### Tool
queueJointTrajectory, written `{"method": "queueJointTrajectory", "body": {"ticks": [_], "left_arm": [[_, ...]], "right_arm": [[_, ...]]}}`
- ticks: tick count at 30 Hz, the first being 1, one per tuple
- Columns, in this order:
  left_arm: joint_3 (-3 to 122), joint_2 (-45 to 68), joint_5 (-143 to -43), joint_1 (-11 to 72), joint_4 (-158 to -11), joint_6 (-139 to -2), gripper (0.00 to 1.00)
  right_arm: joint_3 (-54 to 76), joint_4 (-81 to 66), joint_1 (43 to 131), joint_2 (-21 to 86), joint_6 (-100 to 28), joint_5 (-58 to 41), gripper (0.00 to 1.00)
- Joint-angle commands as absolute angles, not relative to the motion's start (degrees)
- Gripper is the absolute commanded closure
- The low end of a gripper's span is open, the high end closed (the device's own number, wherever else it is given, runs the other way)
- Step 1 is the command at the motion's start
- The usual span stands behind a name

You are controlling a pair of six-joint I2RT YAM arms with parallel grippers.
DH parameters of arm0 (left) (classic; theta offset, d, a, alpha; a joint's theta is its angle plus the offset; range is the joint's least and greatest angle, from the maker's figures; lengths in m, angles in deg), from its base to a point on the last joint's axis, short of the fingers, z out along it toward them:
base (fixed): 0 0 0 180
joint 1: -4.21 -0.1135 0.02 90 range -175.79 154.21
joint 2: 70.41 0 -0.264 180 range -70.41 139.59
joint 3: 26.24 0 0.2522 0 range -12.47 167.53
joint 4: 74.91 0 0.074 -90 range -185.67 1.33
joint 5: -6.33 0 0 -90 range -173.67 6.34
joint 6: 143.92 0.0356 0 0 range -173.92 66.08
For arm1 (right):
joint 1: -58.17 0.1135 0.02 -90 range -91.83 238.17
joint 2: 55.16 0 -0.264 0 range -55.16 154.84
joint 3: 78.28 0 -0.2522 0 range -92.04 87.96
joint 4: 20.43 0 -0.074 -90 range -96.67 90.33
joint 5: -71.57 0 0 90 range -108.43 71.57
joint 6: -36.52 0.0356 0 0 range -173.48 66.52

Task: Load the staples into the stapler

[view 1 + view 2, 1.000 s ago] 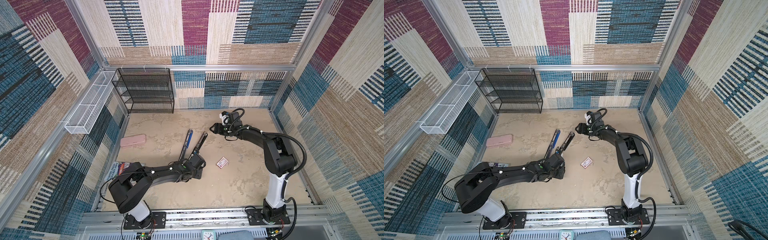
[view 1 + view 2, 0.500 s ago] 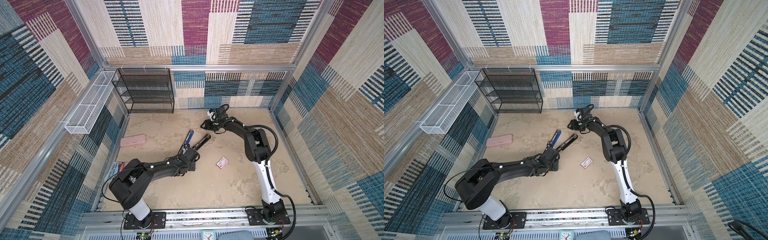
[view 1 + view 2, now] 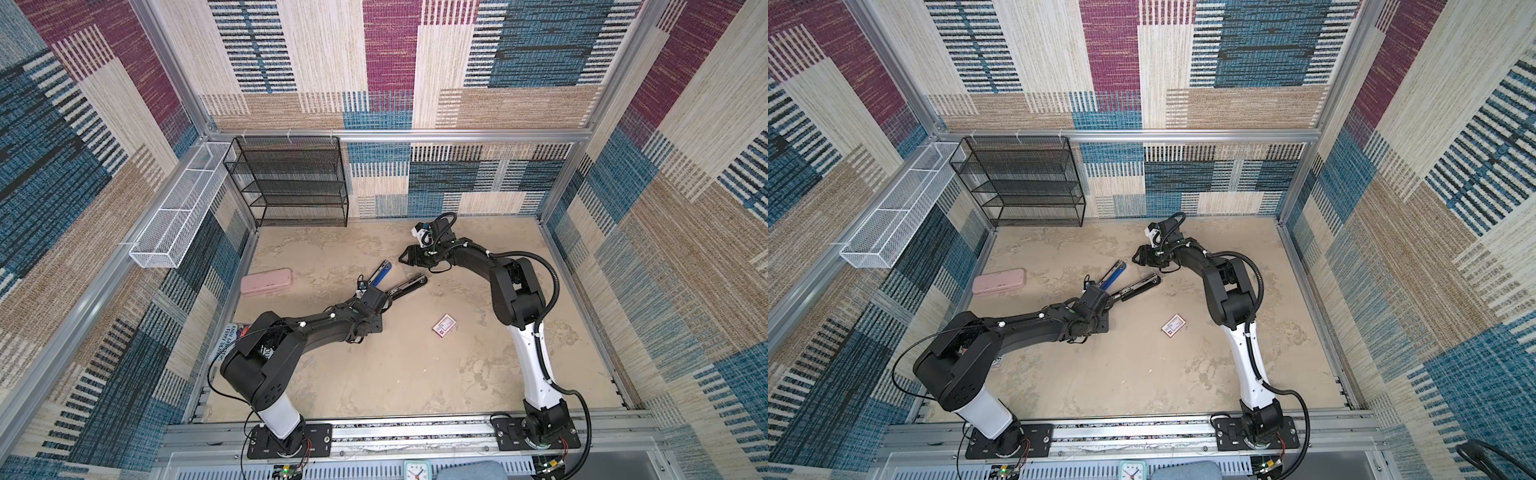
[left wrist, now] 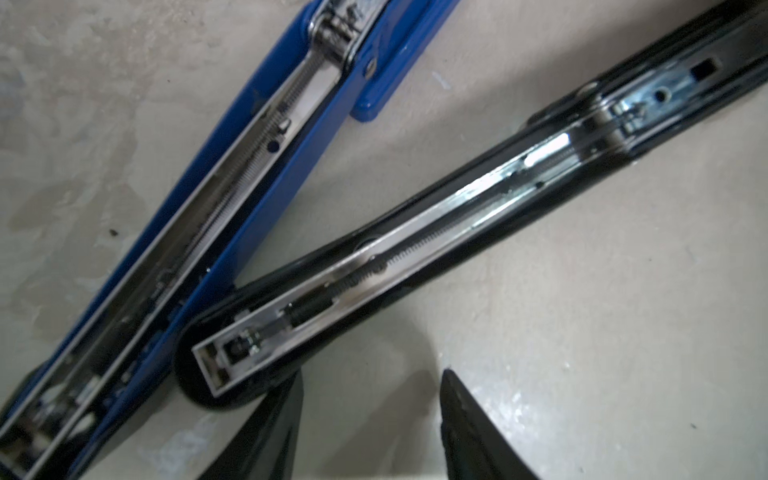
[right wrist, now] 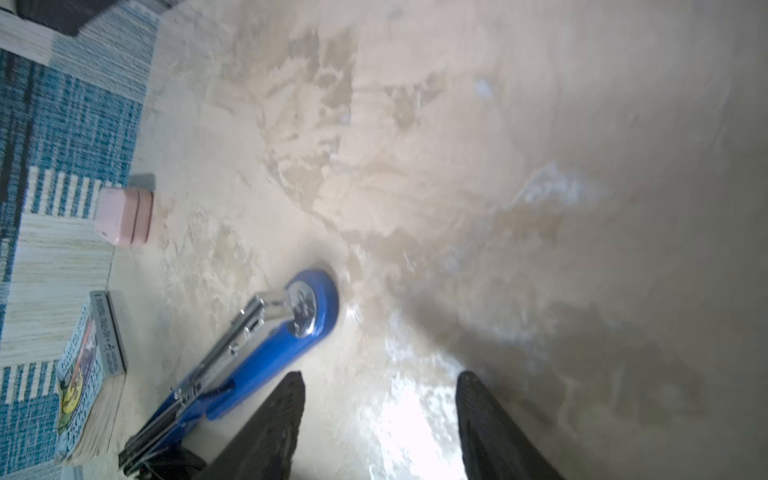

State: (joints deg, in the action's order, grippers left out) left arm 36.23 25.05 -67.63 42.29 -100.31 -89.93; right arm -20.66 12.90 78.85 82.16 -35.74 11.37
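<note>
The blue stapler (image 3: 382,271) and black stapler (image 3: 407,286) lie open on the worktop (image 3: 374,374), the staple box (image 3: 444,325) sits untouched to their near right, and the left fingers (image 4: 266,432) and right fingers (image 5: 270,428) both gape empty, so handling the blue stapler looks next.

Pink oblong case (image 3: 267,281) was seen lying flat on the beige tabletop (image 3: 395,374), left of centre and near the left wall. Black mesh shelf rack (image 3: 291,183) was stood in the far left corner, against the far wall. White wire basket (image 3: 178,216) was mounted on the left wall frame, above the table. A book (image 5: 89,374) was laid flat at the near left edge, partly hidden in both top views. A small clock (image 3: 417,470) was noted past the near edge.
</note>
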Motion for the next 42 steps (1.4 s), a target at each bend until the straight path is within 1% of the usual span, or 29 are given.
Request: {"method": "queueJointTrajectory", "body": {"ticks": [1, 7, 10, 17, 19, 21, 25, 29, 35, 42], "left_arm": [[35.32, 23.86, -70.69, 43.42, -102.03, -92.99, 0.44], [33.86, 21.85, -72.12, 47.15, -100.27, -95.99, 0.44], [34.68, 23.22, -72.67, 47.46, -98.26, -96.12, 0.44], [37.04, 27.15, -69.69, 46.38, -97.55, -96.03, 0.44], [37.27, 28.41, -69.11, 45.18, -97.40, -96.60, 0.44], [37.31, 29.36, -68.87, 43.69, -97.04, -96.92, 0.44], [37.70, 30.21, -67.28, 41.01, -97.18, -96.14, 0.44], [38.04, 30.82, -66.33, 38.16, -97.55, -94.93, 0.44], [39.60, 31.36, -65.73, 35.64, -98.14, -91.50, 0.44], [42.97, 33.08, -66.25, 34.52, -98.74, -87.12, 0.45]], "right_arm": [[-27.14, 15.34, 79.39, 85.06, -36.56, 11.89, 0.36], [-44.78, 21.18, 81.21, 95.64, -36.21, 15.14, 0.39], [-50.42, 21.68, 82.04, 99.31, -35.60, 17.88, 0.39], [-52.89, 17.16, 82.75, 103.27, -33.86, 24.65, 0.40], [-53.62, 18.43, 83.32, 104.11, -35.28, 25.85, 0.41], [-52.71, 20.16, 84.03, 103.92, -38.11, 25.45, 0.45], [-44.52, 19.61, 84.62, 100.06, -40.79, 23.41, 0.54], [-32.27, 15.51, 84.75, 93.53, -42.61, 22.08, 0.58], [-17.34, 11.14, 85.18, 84.60, -44.43, 20.68, 0.61], [-1.02, 3.73, 86.85, 76.87, -42.53, 21.97, 0.62]]}}
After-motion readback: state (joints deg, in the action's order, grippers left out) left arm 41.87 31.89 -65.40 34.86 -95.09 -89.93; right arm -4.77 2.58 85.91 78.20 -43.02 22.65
